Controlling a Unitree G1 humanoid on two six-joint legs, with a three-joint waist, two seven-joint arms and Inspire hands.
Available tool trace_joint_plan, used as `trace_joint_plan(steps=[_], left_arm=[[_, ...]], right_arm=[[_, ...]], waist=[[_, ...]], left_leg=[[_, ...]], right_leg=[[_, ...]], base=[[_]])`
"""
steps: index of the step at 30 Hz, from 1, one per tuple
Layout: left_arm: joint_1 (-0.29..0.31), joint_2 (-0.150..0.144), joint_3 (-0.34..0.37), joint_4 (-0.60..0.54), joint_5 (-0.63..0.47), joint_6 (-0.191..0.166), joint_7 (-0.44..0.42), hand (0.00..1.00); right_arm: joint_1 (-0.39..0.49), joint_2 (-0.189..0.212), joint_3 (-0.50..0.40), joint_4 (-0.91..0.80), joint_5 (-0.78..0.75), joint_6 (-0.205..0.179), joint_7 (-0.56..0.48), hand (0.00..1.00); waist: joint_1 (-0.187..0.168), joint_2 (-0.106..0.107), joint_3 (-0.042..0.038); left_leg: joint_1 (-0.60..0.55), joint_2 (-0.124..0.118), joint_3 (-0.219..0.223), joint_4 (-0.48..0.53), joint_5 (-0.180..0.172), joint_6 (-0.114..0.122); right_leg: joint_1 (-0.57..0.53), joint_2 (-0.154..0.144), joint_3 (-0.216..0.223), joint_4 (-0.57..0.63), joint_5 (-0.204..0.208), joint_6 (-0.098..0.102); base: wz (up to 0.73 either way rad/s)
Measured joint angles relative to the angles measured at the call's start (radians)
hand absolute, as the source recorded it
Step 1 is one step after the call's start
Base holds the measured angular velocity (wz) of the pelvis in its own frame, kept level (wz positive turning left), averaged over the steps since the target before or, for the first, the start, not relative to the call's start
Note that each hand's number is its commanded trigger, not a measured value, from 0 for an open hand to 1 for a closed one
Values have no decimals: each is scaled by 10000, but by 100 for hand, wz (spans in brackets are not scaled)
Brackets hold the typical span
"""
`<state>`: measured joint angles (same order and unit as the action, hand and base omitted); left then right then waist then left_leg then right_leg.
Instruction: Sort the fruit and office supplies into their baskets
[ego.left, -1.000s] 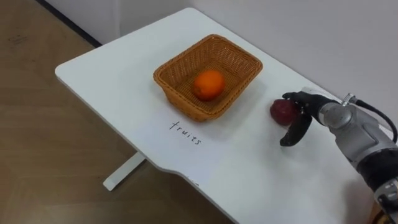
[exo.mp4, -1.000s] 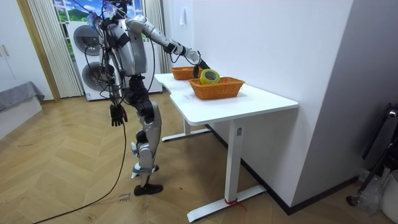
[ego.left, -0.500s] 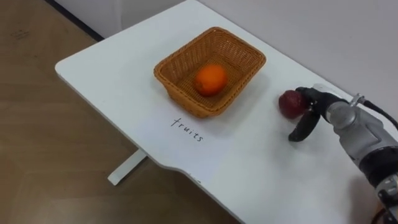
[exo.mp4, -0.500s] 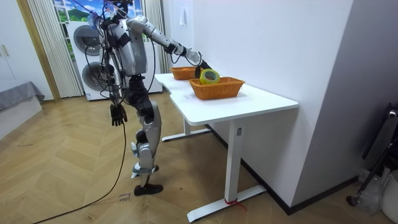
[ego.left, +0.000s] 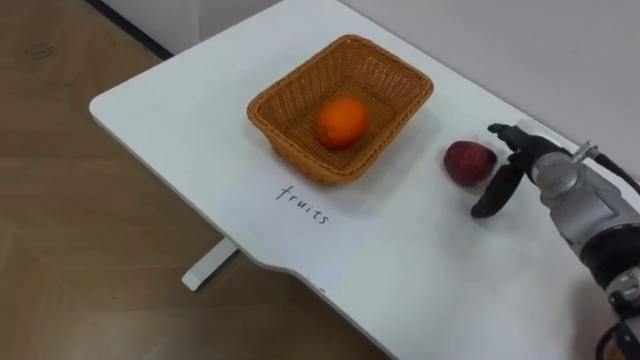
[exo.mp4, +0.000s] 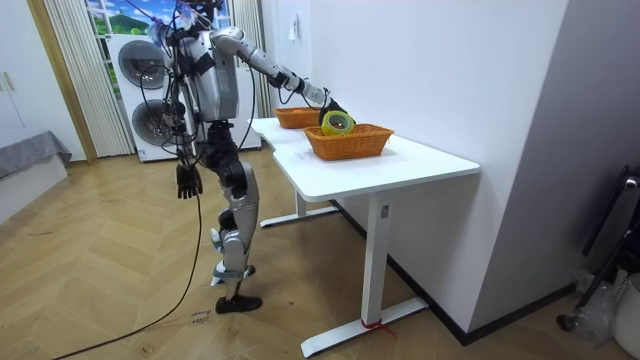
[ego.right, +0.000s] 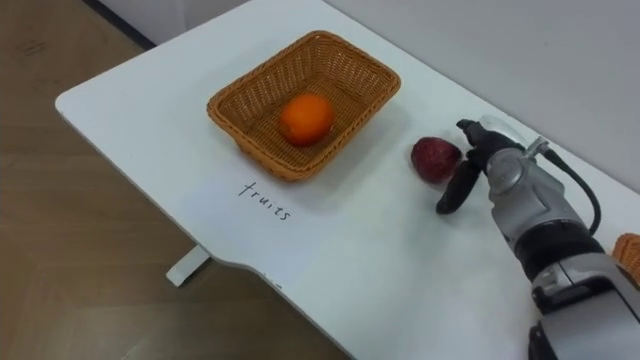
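Right hand (ego.left: 520, 158) spread beside red fruit (ego.left: 468, 162) — orange (ego.left: 341, 121) in basket (ego.left: 300, 163).

A second ago my right hand (ego.left: 520, 155) had its open fingers close beside the dark red fruit (ego.left: 467, 162), out to the right of the basket (ego.left: 290, 140). Now they have moved back from it. The hand sits just beside the fruit, on the side away from the basket, fingers loose and thumb hanging down. My head camera has also shifted slightly.
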<state>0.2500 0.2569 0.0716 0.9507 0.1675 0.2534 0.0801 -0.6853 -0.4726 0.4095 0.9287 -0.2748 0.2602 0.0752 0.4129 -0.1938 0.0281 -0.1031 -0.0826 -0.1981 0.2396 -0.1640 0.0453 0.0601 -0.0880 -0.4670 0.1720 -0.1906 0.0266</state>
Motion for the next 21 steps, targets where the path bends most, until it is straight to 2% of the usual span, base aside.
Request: trace_joint_plan(steps=[1, 6, 12, 16, 21], left_arm=[[-35, 0, 2, 0, 0, -11, 0, 0], [-57, 0, -1, 25, -8, -151, 31, 0], [-64, 3, -75, 145, -5, -221, 32, 0], [-66, -1, -182, 155, -7, -277, 5, 0], [-173, -1, -193, 141, -30, -378, -1, 0]], right_arm=[[-7, 0, -1, 3, 0, -16, -49, 0], [-32, 0, -4, 107, -3, -116, -242, 0], [-57, 0, -6, 127, -6, -209, -578, 0], [-267, 0, -3, 127, -10, -215, -692, 0], [-450, 2, 15, 85, 30, -283, -927, 0]], waist=[[-11, -39, -38], [-48, -35, -45], [-63, 0, -19], [-205, 31, 4], [-190, 39, 3]], left_leg=[[-78, 3, 2, 8, 9, -10], [-106, 5, 11, 41, 15, -13], [-115, 6, -8, 32, 14, -14], [-169, 2, -19, 51, 14, -15], [-369, 16, 1, 179, 19, -18]], right_leg=[[-77, 4, 7, 9, 8, -13], [-91, 5, -16, 13, 21, -23], [-103, 0, -29, 19, 21, -24], [-144, 7, -43, 13, 21, -24], [-378, 4, -33, 31, 26, -31]], base=[[0], [0], [0], [2], [-2]])
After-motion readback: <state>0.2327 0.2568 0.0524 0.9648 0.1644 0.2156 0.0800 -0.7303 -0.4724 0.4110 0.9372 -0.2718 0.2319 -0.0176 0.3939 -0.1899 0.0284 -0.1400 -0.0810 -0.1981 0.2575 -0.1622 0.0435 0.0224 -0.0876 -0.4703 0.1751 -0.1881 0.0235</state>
